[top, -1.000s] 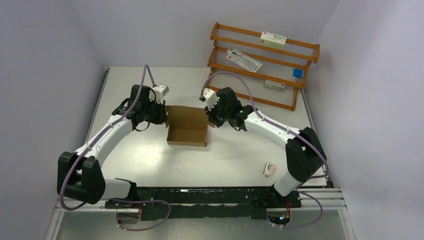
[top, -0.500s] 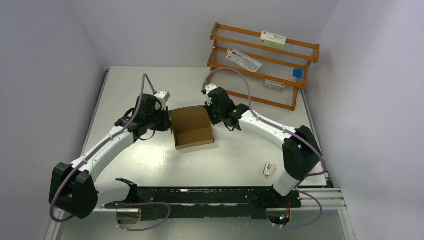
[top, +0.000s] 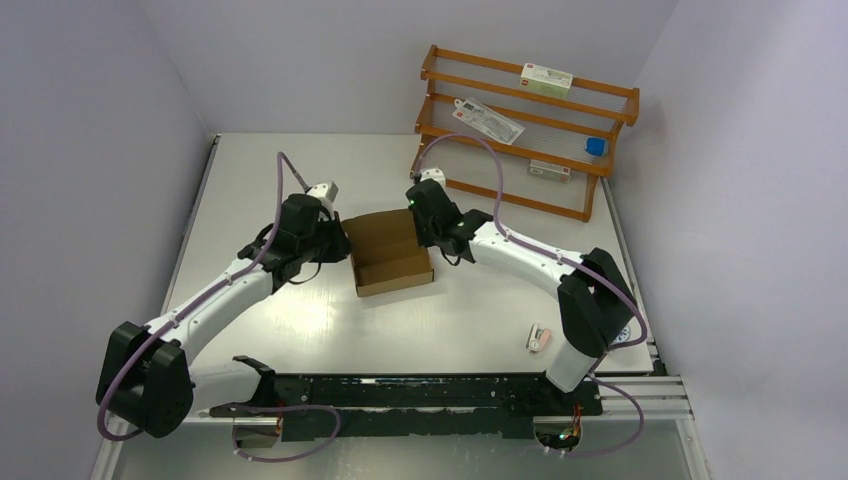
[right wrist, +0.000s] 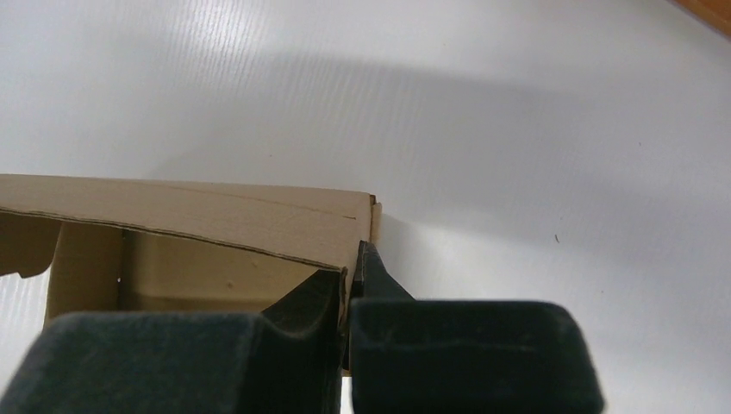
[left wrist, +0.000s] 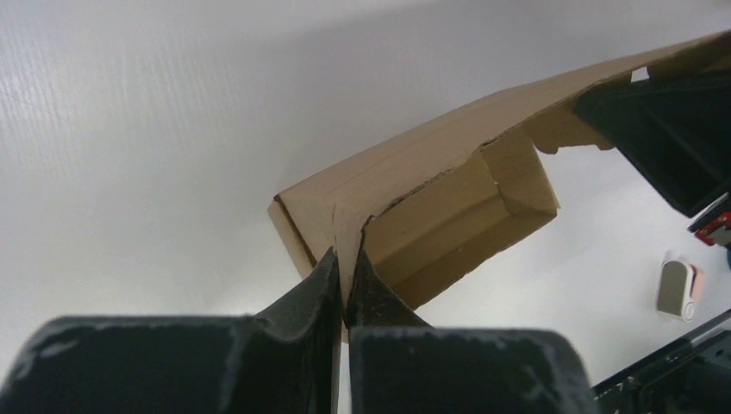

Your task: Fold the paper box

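On the bench (top: 300,320), the paper box (top: 390,255) stands half-formed, walls up and lid unclosed, as the left fingers (left wrist: 315,286) and right fingers (right wrist: 377,278) each clamp 1 side wall.

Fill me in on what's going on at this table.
Two robot arms are folding a brown cardboard box in the middle of the table. The left gripper is shut on the box's left wall, the right gripper on its right wall. The box is partly formed, its top open.
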`<state>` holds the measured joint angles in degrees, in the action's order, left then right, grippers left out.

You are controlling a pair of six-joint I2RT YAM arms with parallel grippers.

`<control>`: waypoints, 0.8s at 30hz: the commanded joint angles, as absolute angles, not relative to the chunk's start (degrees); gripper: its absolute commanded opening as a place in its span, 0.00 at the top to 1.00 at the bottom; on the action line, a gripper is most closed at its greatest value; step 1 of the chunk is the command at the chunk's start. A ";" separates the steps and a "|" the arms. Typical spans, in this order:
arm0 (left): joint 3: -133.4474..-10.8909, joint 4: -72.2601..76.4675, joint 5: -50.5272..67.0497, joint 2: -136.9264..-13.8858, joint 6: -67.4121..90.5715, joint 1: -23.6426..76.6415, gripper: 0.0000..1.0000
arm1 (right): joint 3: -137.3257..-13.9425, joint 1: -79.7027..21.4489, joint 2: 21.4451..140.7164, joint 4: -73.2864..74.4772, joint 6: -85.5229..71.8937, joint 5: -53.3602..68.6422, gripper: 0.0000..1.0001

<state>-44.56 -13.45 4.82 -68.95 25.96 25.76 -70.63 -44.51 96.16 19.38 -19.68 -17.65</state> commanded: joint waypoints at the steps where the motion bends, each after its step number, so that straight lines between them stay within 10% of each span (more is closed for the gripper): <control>1: -44.04 -5.84 7.60 -68.22 32.49 27.98 0.93 | -69.75 -47.79 95.91 16.34 -24.93 -18.08 1.00; 19: -35.10 -4.27 0.10 -62.90 32.06 35.40 0.90 | -53.31 -52.93 87.14 2.90 -28.51 -24.05 1.00; 24: -33.39 -4.98 -2.12 -60.86 31.77 36.15 0.89 | -50.82 -54.11 83.57 1.67 -28.60 -23.93 0.83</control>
